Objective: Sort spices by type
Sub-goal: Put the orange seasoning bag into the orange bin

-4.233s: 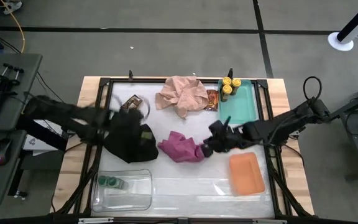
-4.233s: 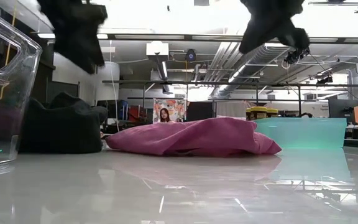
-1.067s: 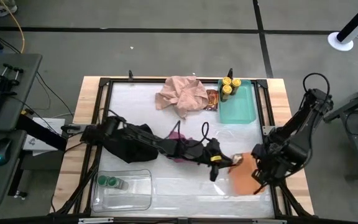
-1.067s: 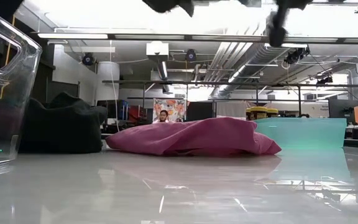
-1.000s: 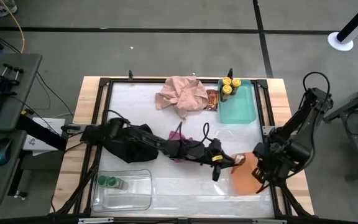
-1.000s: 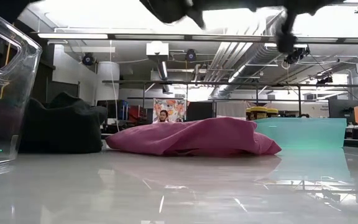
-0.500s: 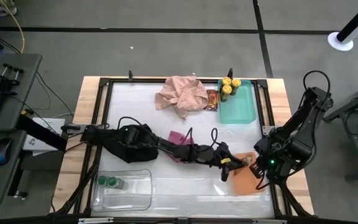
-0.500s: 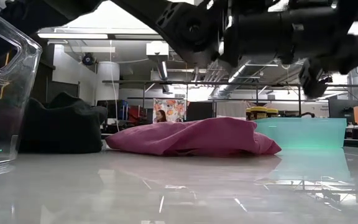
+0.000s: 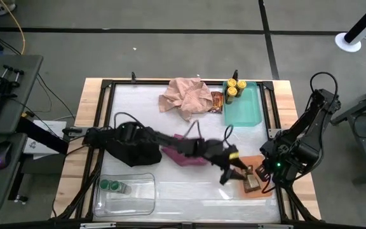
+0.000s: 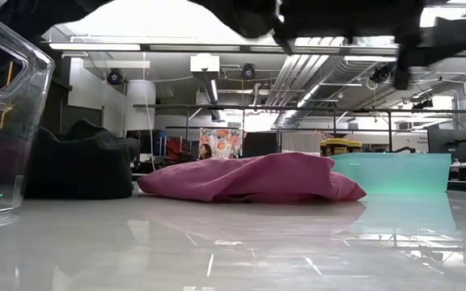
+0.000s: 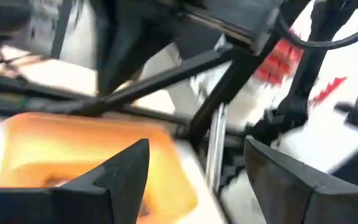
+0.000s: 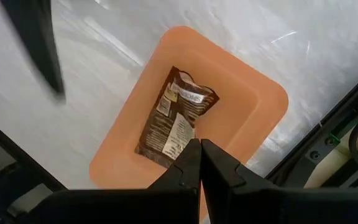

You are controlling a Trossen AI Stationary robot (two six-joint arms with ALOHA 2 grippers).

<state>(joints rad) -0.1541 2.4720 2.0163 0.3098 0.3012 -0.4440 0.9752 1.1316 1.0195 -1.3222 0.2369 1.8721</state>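
A flat brown foil packet (image 12: 178, 121) lies on the floor of the orange tray (image 12: 253, 99), also seen as the packet (image 9: 251, 181) at the table's near right. My left gripper (image 9: 234, 173) hangs open just left of that tray; its fingers (image 11: 126, 171) hold nothing. My right gripper (image 12: 199, 155) is shut and hovers above the tray's right side, touching nothing. Yellow-lidded jars (image 9: 232, 89) stand in the teal tray (image 9: 246, 108). Green-lidded jars (image 9: 112, 186) stand in the clear tray (image 9: 138, 197). Another packet (image 9: 216, 102) lies beside the teal tray.
A magenta cloth (image 9: 182, 152) and a black cloth (image 9: 135, 147) lie mid-table under my left arm. A pale pink cloth (image 9: 186, 95) lies at the far edge. In the low view the magenta cloth (image 10: 249, 178) and teal tray (image 10: 391, 172) stand ahead.
My left arm has reached toward the table's right edge, carrying the foil packet to the orange tray. The packet has left the gripper and now lies flat in that tray. The gripper is still by the tray's left side. My right arm has moved from the magenta cloth to the orange tray.
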